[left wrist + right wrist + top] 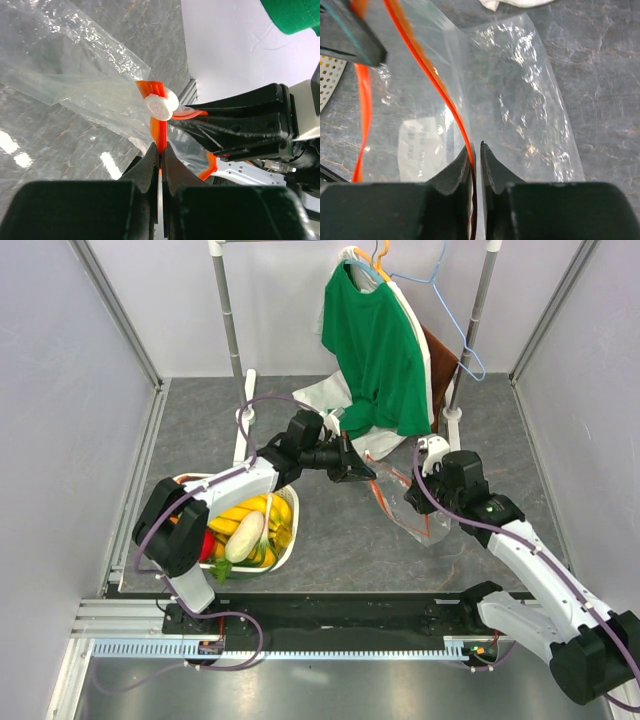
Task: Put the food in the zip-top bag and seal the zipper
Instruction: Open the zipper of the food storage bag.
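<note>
Grey stone-look worktop (330, 550), white walls, and a clothes rack with a green shirt (375, 350) along the far edge. None of that matters for the job, though.

All the food (245, 530) sits piled in the white basket (292, 532) by the near left corner, so I'd say nothing is bagged yet. The zip-top bag (410, 510) is a bit right of the worktop's middle, looks empty, and is strung up between the two arms.

The left gripper (160, 150) has its jaws clamped tight on the orange-red zipper (159, 132), just below the white slider (160, 106). The right gripper (476, 147) has its jaws nearly together, with the bag's mouth edge running down between them, so it looks pinched there.

Why hold it like this? My guess is each arm takes one end of the mouth so the floppy film can't collapse, and they can keep the lips apart for loading. The strip bows loosely between them, and the mouth is already spread. One arm will have to let go to fetch fruit, and that's the tricky bit.
</note>
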### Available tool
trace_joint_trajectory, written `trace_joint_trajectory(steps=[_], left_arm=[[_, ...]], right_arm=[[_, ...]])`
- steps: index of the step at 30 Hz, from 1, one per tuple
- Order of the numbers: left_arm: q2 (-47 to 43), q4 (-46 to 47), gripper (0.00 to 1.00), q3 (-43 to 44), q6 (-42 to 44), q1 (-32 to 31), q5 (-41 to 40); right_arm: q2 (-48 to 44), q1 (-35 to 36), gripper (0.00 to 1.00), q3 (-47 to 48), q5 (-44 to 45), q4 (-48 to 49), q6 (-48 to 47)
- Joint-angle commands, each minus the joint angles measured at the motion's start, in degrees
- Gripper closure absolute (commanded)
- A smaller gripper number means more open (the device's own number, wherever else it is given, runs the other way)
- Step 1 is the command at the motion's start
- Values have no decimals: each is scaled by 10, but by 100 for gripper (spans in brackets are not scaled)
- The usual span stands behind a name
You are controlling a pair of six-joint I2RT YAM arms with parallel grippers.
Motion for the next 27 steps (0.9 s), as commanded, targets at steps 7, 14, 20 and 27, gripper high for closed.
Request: trace_joint_trajectory(steps=[7,14,20,27], left_arm=[[-13,-27,98,22,92,1,63],[-8,-46,98,37,114,-9,59],[-1,-78,98,61,156,-9,39],[40,-85,83,107,199,15,51]], right_arm=[[40,1,53,45,-20,0,12],[48,1,55,62,-34,-20,-3],[26,1,100,86,-22,-79,-13],[-10,2,100,102,10,-80,58]])
